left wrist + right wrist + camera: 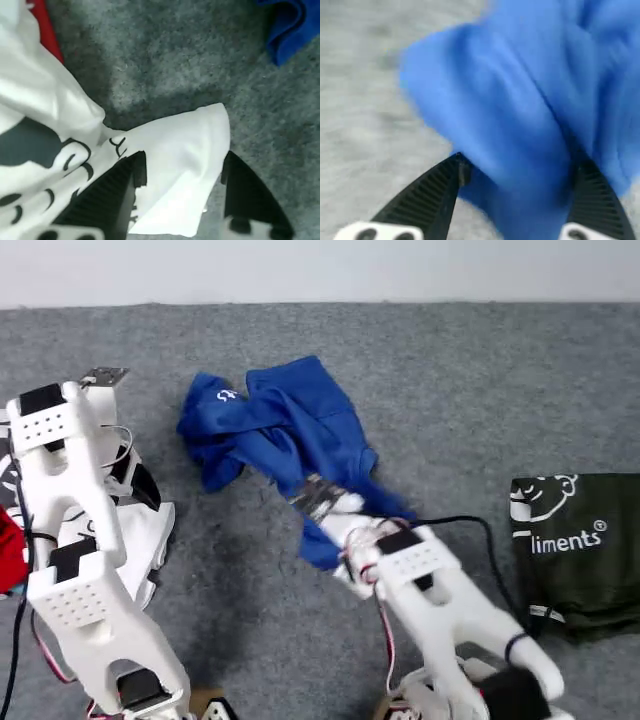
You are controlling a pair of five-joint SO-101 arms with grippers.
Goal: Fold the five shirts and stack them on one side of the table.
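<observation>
Fingers of the right gripper [517, 165] stand apart astride a thick fold of the blue shirt [290, 430], crumpled at upper centre, so closing may pinch several layers and drag the heap, while the left gripper [182, 162] gapes over the white shirt [50, 115] at left.

Overhead view; close wrist views; common blue shirt [290, 430]

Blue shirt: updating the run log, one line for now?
right end effector: open, astride blue shirt | left end effector: open, astride white shirt | dark green shirt: folded
</observation>
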